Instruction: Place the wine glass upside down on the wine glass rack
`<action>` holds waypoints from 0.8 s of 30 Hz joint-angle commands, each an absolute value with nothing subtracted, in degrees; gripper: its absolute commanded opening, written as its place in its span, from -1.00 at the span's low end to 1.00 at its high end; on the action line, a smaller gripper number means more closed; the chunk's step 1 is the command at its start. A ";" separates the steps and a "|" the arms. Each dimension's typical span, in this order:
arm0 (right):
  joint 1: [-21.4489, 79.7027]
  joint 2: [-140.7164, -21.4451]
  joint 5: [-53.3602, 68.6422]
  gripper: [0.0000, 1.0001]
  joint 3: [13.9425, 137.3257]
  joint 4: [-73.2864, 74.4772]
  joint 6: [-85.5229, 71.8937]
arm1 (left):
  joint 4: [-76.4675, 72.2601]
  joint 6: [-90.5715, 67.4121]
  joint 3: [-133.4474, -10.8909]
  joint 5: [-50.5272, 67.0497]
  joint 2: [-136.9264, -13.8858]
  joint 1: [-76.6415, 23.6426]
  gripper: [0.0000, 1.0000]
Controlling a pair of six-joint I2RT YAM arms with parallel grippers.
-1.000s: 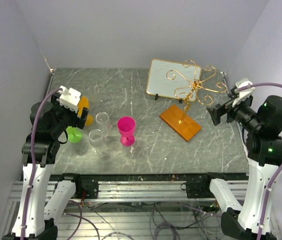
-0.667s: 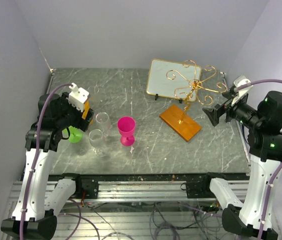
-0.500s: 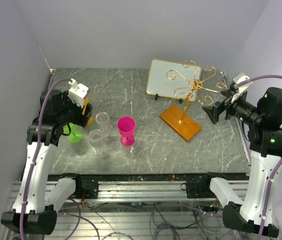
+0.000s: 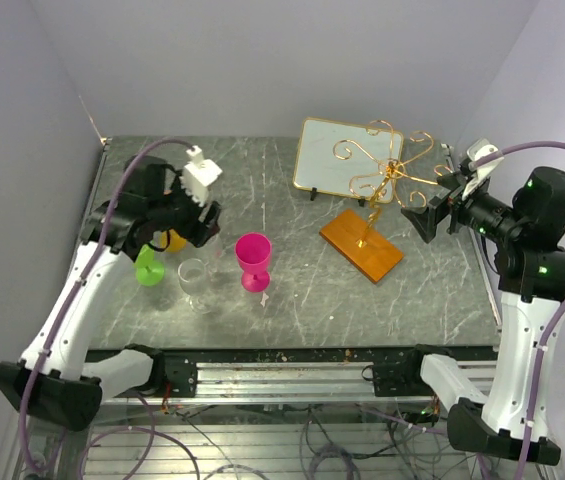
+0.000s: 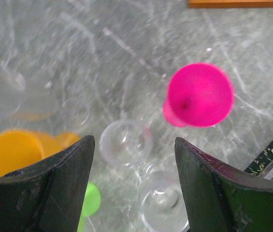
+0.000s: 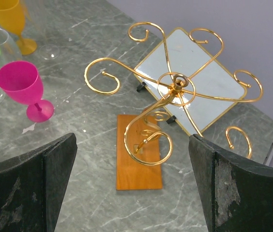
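Note:
Several wine glasses stand at the table's left: three clear ones (image 4: pixel 193 280) (image 5: pixel 125 141) (image 5: pixel 165 208), a pink one (image 4: pixel 253 258) (image 5: pixel 200 94), an orange one (image 5: pixel 13 152) and a green one (image 4: pixel 148 268). My left gripper (image 4: pixel 204 216) (image 5: pixel 134 145) hovers open above two of the clear glasses; their rims show between its fingers (image 5: pixel 54 188), untouched. The wine glass rack (image 4: pixel 387 170) (image 6: pixel 175 87), gold scrolled wire on an orange-brown wooden base (image 4: pixel 361 245) (image 6: pixel 138 152), stands at the right. My right gripper (image 4: pixel 430 220) (image 6: pixel 132 183) is wide open and empty, just right of the rack and facing it.
A gold-framed mirror panel (image 4: pixel 332 155) (image 6: pixel 194 72) leans behind the rack. The pink glass (image 6: pixel 22 84) stands between the clear glasses and the rack base. Walls close in the table at the left, back and right.
My left arm has swung right and forward, from over the orange and green glasses to above two of the clear ones, and its jaws have narrowed a little. The right gripper edged toward the rack.

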State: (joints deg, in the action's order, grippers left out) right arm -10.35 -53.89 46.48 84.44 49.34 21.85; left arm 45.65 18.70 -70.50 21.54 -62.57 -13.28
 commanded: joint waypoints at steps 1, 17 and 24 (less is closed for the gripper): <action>-10.63 -53.60 44.98 1.00 82.35 46.42 21.49 | 46.46 22.21 -75.65 19.65 -67.49 -22.78 0.55; -10.59 -51.88 44.43 1.00 80.62 46.61 20.14 | 52.37 34.45 -84.60 11.80 -92.19 -34.52 0.21; -10.63 -51.37 43.66 1.00 80.07 47.60 20.48 | 54.13 34.84 -86.26 11.75 -95.10 -34.80 -0.43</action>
